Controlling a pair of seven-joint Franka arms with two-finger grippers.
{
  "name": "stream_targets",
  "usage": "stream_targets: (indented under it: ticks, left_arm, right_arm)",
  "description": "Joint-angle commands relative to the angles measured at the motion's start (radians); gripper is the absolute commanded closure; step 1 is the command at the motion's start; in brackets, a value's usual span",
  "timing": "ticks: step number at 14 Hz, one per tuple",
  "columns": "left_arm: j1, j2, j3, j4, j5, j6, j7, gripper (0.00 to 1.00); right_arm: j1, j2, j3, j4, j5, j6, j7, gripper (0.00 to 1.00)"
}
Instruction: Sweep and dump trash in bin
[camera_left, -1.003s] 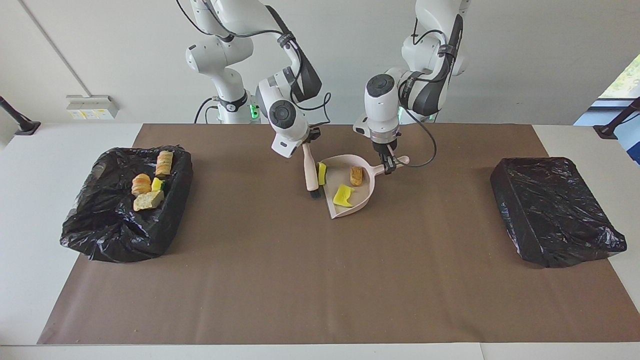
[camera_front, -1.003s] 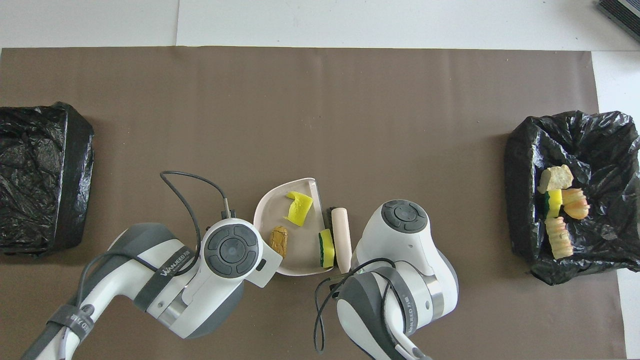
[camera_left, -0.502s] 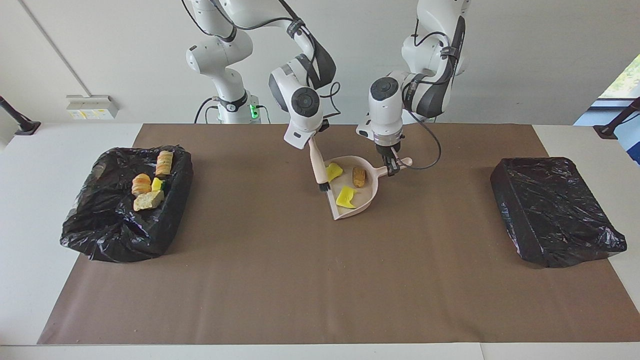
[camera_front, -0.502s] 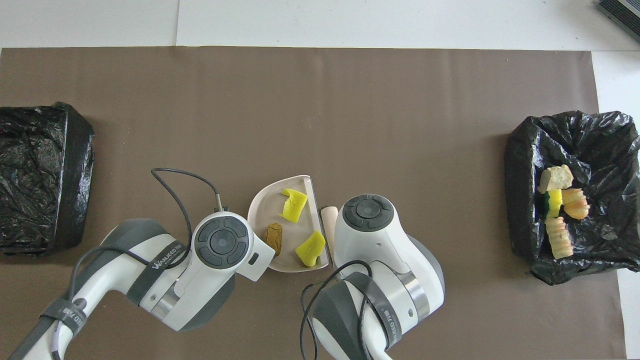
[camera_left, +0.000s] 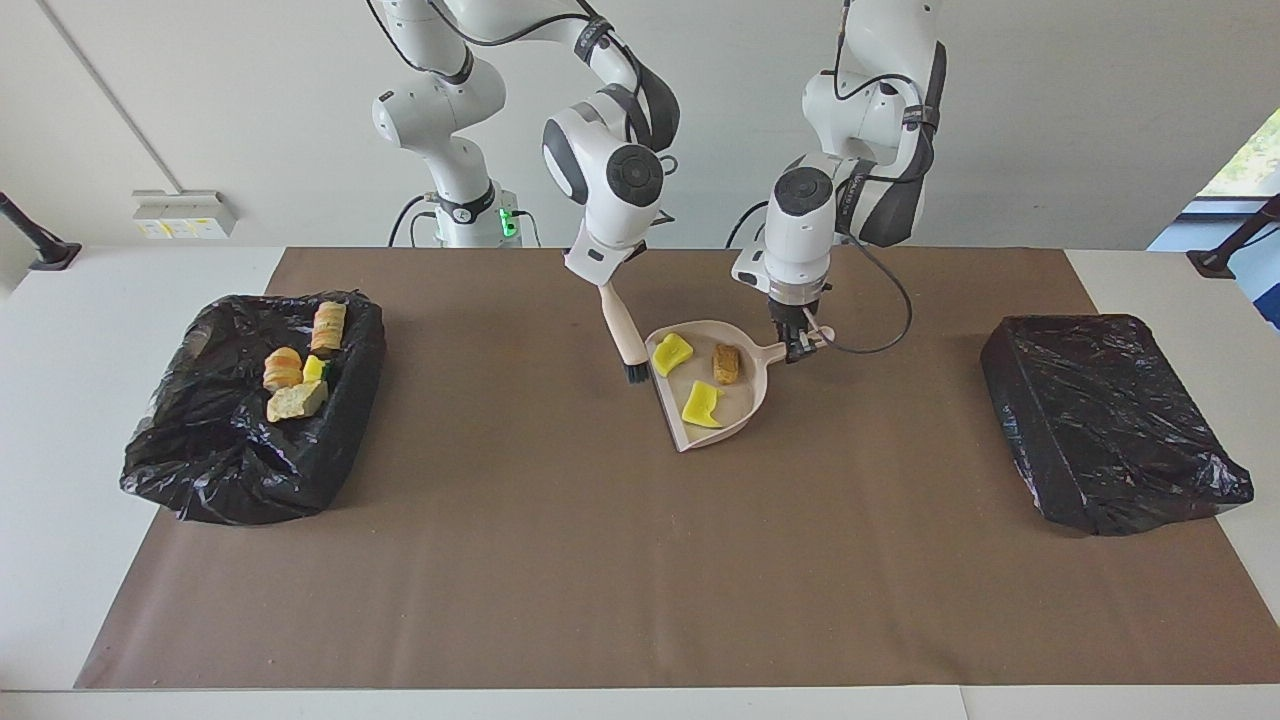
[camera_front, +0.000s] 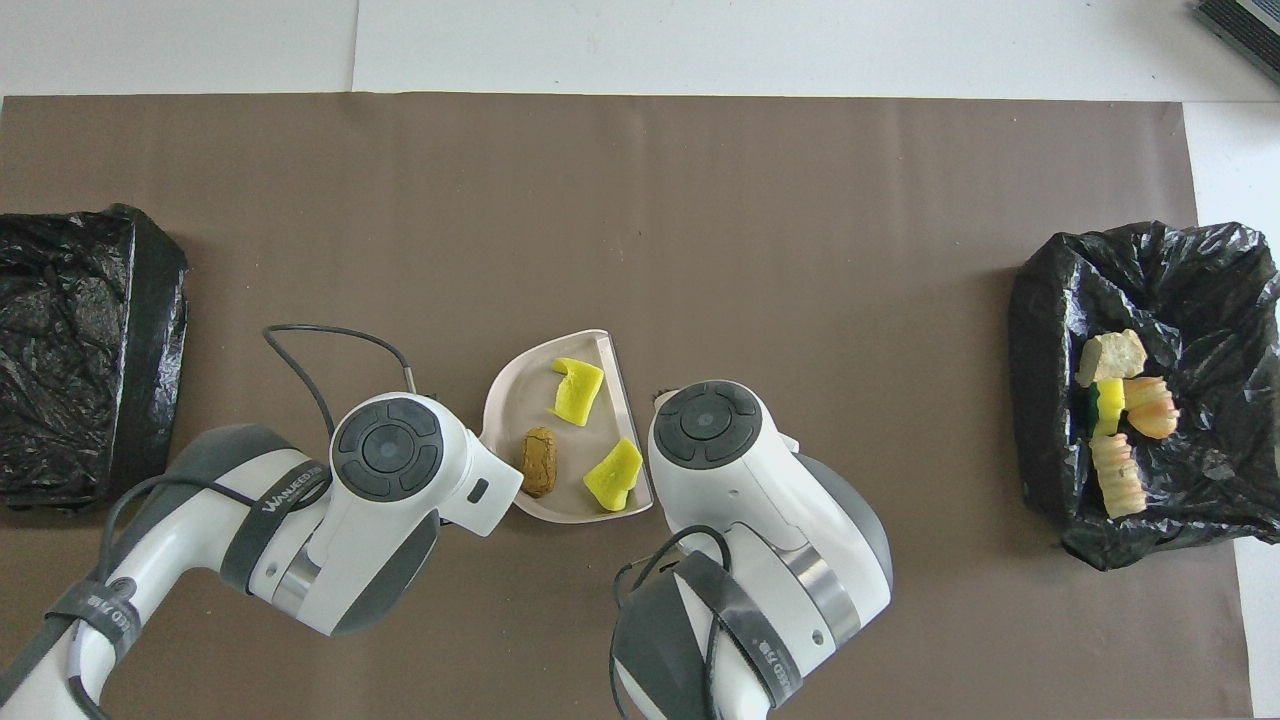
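Two sponge scraps (camera_left: 702, 404) lie in the dustpan (camera_left: 748, 405), its handle clamped in the left gripper (camera_left: 802, 349); the right gripper (camera_left: 607, 285) grips the brush (camera_left: 625, 340); the open bin (camera_left: 200, 470) sits toward the right arm's end.

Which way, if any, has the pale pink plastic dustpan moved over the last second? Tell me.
Yes. The pale pink plastic dustpan, held by the left gripper, has shifted toward the closed black bag at the left arm's end and slightly farther from the robots.

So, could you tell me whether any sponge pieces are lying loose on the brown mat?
No: two pieces sit in the beige plastic dustpan, the other in the black-lined bin.
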Motion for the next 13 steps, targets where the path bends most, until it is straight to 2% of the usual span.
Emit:
stream_targets:
  ticks: [1,3,5,7,9,11,13]
  left_arm:
    - [0.098,-0.023,-0.001,0.049,-0.017,-0.013,0.118,1.00]
    - [0.211,-0.090,-0.001,0.061,-0.017,-0.041,0.231,1.00]
    - [0.338,-0.120,0.000,0.123,-0.017,-0.125,0.345,1.00]
    - [0.479,-0.112,0.000,0.193,-0.017,-0.176,0.446,1.00]
    - [0.619,-0.108,0.000,0.242,-0.017,-0.171,0.476,1.00]
    - [0.757,-0.088,0.002,0.269,-0.018,-0.158,0.654,1.00]
    - [0.858,-0.056,0.002,0.329,-0.012,-0.138,0.730,1.00]
  right_arm:
    - [-0.018,-0.028,-0.007,0.020,0.045,-0.041,0.081,1.00]
    - [-0.029,-0.038,-0.007,-0.009,0.190,-0.030,0.216,1.00]
    - [-0.020,-0.071,-0.006,-0.094,0.256,0.019,0.247,1.00]
    - [0.023,-0.066,0.002,-0.164,0.257,0.106,0.291,1.00]
    - [0.058,-0.057,0.004,-0.205,0.279,0.164,0.353,1.00]
    - [0.086,-0.057,0.004,-0.227,0.288,0.185,0.356,1.00]
    - [0.124,-0.060,0.004,-0.262,0.288,0.232,0.347,1.00]
